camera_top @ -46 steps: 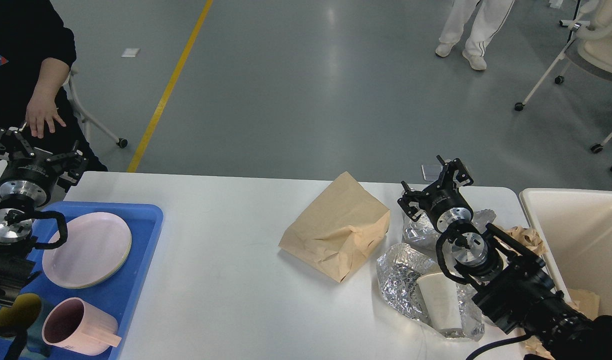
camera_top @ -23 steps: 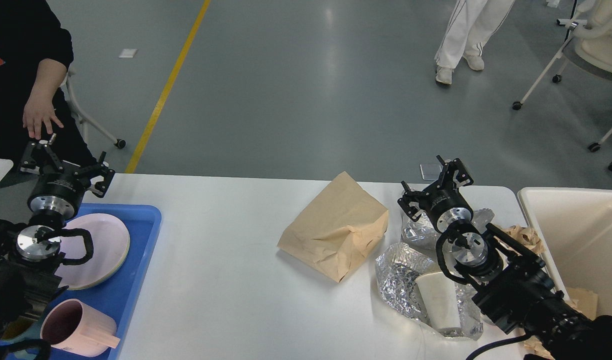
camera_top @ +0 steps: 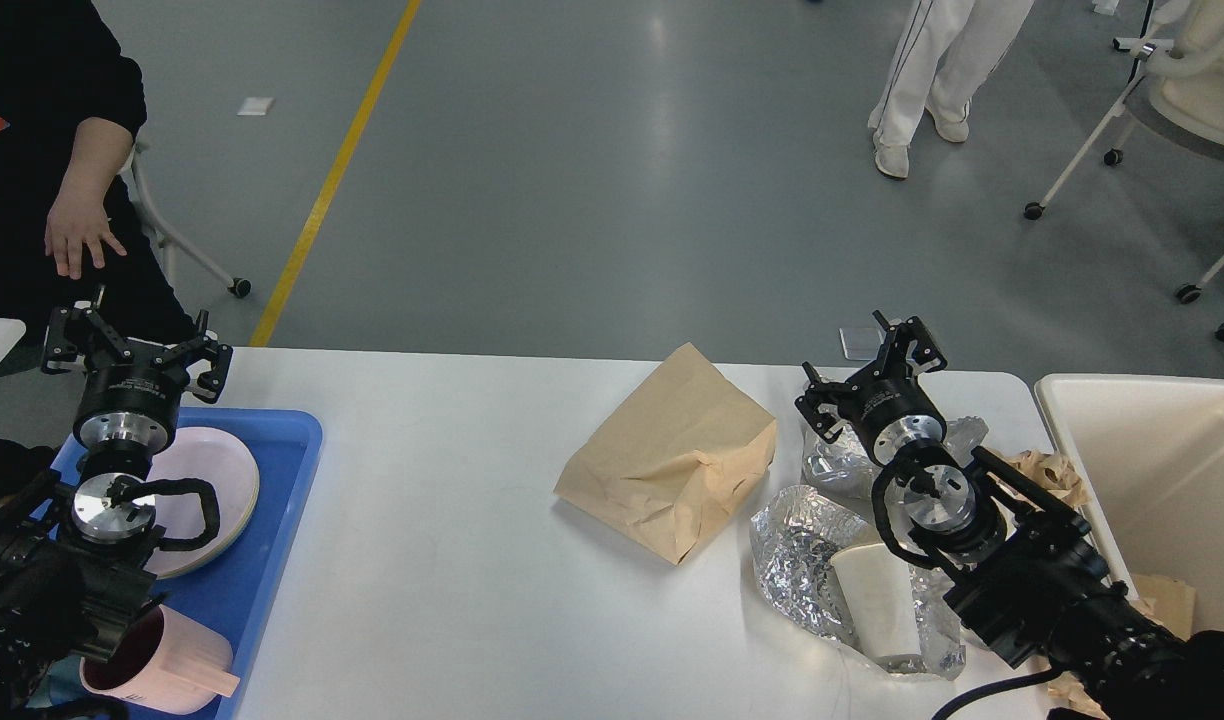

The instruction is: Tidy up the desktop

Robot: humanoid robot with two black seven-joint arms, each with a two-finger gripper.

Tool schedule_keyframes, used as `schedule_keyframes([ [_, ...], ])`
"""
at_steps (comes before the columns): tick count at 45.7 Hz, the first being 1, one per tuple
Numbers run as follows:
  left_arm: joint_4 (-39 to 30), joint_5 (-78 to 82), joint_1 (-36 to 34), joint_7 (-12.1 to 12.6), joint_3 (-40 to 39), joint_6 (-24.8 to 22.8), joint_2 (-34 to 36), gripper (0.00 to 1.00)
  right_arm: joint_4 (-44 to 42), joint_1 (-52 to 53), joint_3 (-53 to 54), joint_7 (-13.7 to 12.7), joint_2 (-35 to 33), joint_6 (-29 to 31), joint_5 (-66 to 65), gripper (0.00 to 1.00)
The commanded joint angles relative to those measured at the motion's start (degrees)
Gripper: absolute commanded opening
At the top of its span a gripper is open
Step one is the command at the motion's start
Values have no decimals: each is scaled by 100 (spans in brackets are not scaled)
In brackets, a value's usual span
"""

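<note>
Large white rounded-corner bench (camera_top: 452,560) below both arms. Left gripper (camera_top: 132,345) spread wide, empty, above blue plastic tray (camera_top: 272,500) at bench's left edge. Right gripper (camera_top: 872,365) also agape, empty, over crumpled silver foil (camera_top: 802,560).

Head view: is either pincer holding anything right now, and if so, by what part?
Nothing is held. The left pincer is open above the far edge of the blue tray, and the right pincer is open above the crumpled foil; neither grips anything.

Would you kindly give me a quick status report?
Both end effectors open, empty. Desktop untidy: paper bag, foil, cup. Nothing blocking.
</note>
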Motion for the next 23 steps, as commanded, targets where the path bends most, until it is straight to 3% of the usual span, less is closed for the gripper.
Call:
schedule_keyframes([
  [1, -6, 8, 50, -30, -21, -198, -12, 96, 0, 0, 0, -1, 0, 0, 0, 100],
  [23, -6, 8, 120, -56, -21, -321, -3, 96, 0, 0, 0, -1, 0, 0, 0, 100],
])
